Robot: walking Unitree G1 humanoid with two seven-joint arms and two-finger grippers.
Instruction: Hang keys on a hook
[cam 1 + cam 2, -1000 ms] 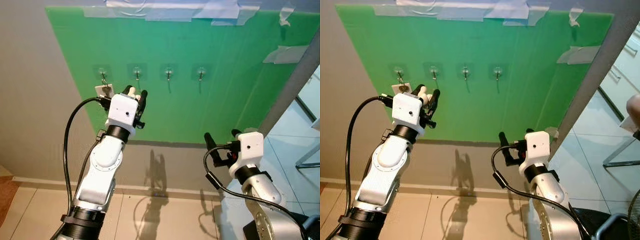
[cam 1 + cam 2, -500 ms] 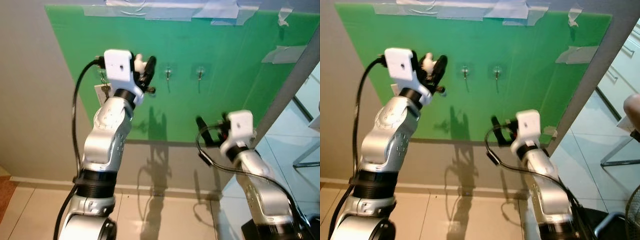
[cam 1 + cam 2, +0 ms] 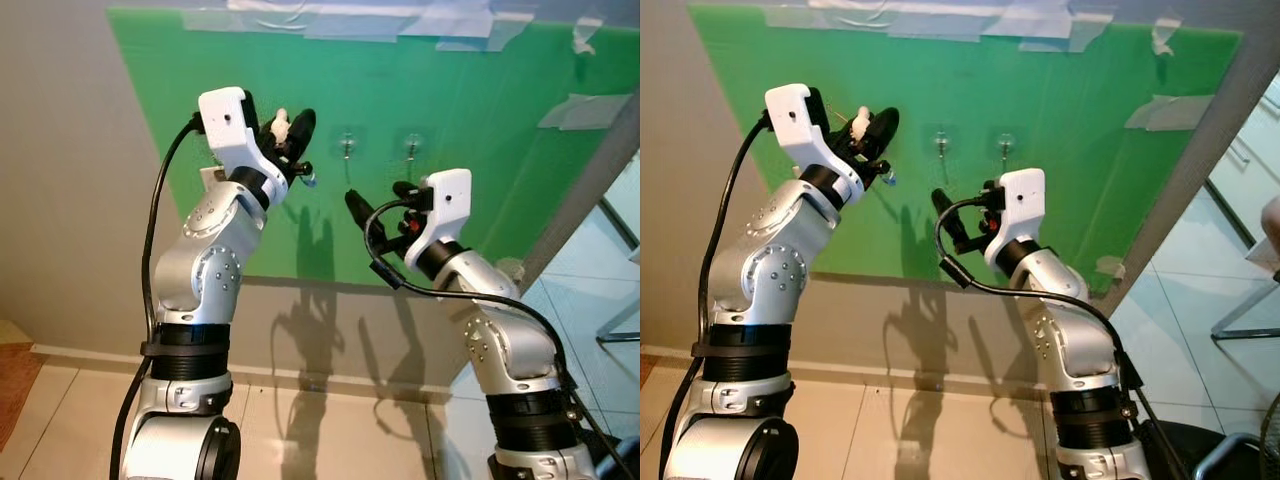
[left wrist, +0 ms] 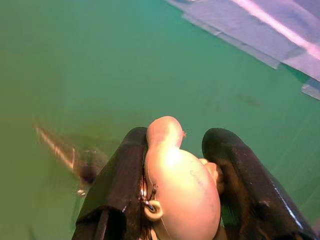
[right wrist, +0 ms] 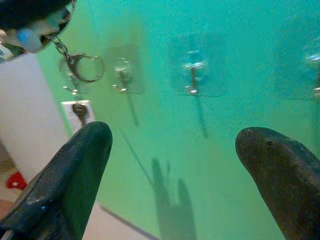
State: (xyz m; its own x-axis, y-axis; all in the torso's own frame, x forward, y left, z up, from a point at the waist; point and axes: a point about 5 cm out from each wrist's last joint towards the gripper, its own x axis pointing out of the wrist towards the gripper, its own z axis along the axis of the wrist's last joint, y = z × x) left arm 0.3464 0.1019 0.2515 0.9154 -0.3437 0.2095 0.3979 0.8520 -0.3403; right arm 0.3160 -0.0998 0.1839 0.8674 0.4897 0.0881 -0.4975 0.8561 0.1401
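Keys' cream charm (image 4: 180, 190) sits clamped in left gripper (image 3: 290, 135), seemingly near hooks (image 5: 192, 77)

no readable text — no labels, no numbers

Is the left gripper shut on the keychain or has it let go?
Shut on it. The left gripper has both black fingers pressed against the pale keychain charm, raised near the green board.

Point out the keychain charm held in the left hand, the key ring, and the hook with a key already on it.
keychain charm (image 4: 180, 185), left wrist view, its rounded body
key ring (image 5: 84, 67), right wrist view, the metal loop
hook with key (image 5: 75, 90), right wrist view, above the key tag
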